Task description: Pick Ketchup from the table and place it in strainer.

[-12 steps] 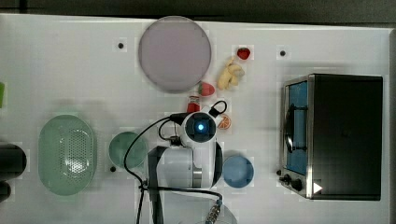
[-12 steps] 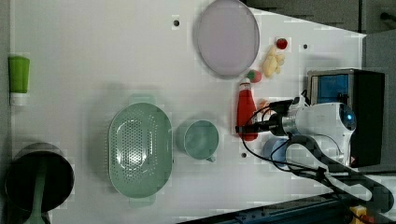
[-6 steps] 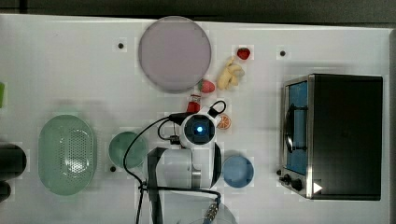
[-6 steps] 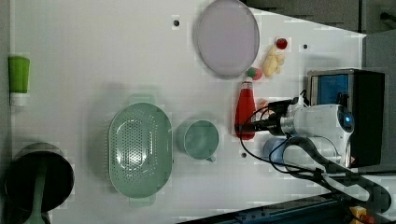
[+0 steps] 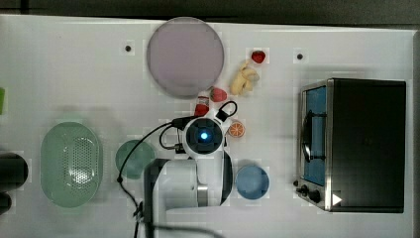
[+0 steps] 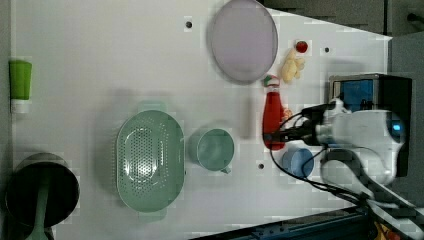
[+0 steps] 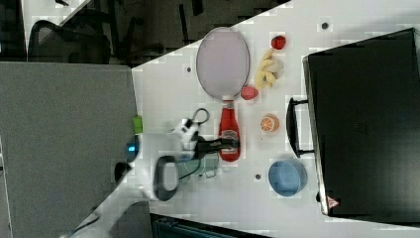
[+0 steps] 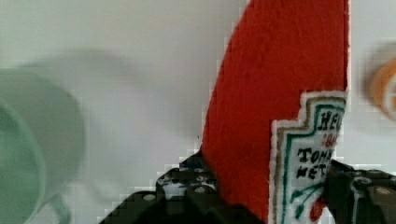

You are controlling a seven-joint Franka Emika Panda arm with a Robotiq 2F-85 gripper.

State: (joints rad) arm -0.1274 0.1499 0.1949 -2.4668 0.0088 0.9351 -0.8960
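**Ketchup bottle, held flat above bench, end effector closed around lower body**

Item: Ketchup (image 6: 273,119), small red fabric bottle with a white label in dark print. It is held flat above the white bench (image 5: 74,74), just beside the grey plate (image 5: 185,55) and a strawberry (image 5: 218,93). An orange slice (image 5: 236,129) lies near it, and the green cup (image 6: 215,148) sits between it and the strainer (image 6: 148,160).

End effector (image 7: 229,144): reaches in from above. In the wrist view the dark fingers (image 8: 196,184) bracket the bottle's lower body on both sides, at the label, and press against the red wall. Judged grasping the Ketchup; the bottle appears already lifted from the bench.

Handling, judged: light, with soft fabric walls that give under a squeeze. The fuzzy surface and stitched label are likely not slippery. Long and narrow, held lying flat. Not fragile.

Where to hold: the wide lower body, across the label, as now. The tapering neck would offer poorer purchase.

Destination: strainer, pale green, perforated, well apart from the bottle at the top view's left, beyond the green cup.
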